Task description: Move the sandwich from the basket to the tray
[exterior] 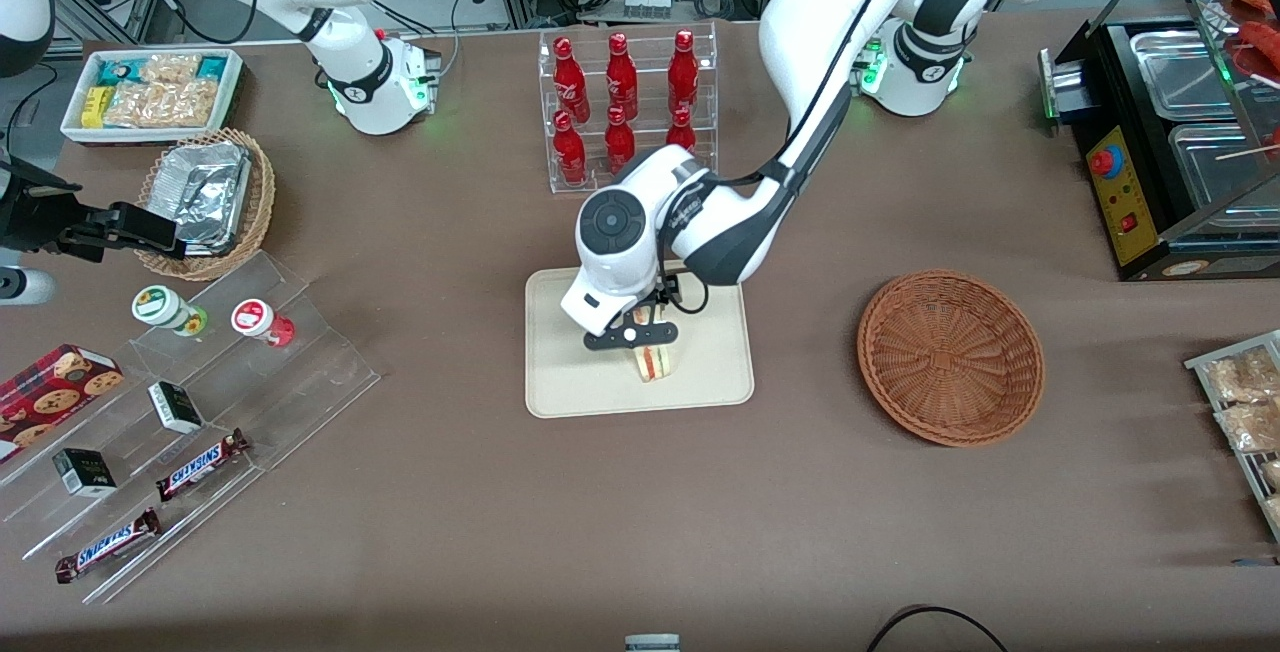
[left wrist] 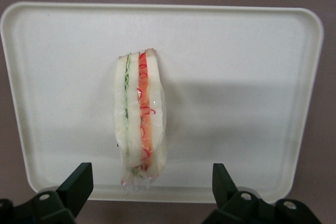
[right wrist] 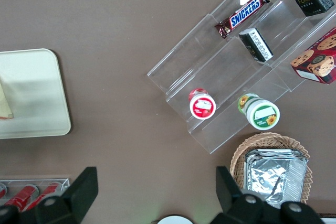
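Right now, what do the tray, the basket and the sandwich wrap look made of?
Tray: looks like matte cream plastic, smooth, with a moulded low rim and rounded corners.
Basket: reddish-brown woven wicker, ribbed weave visible; natural or synthetic, can't tell.
Sandwich: soft white bread in what seems clear film, glossy wrinkles at its end.
The tool hangs open above the sandwich.

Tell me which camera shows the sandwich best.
The left wrist view: the sandwich stands on its edge on the tray, whole, with red and green filling plain, and the open gripper is above it. The front view shows it small, partly under the gripper. The right wrist view catches only a sliver.
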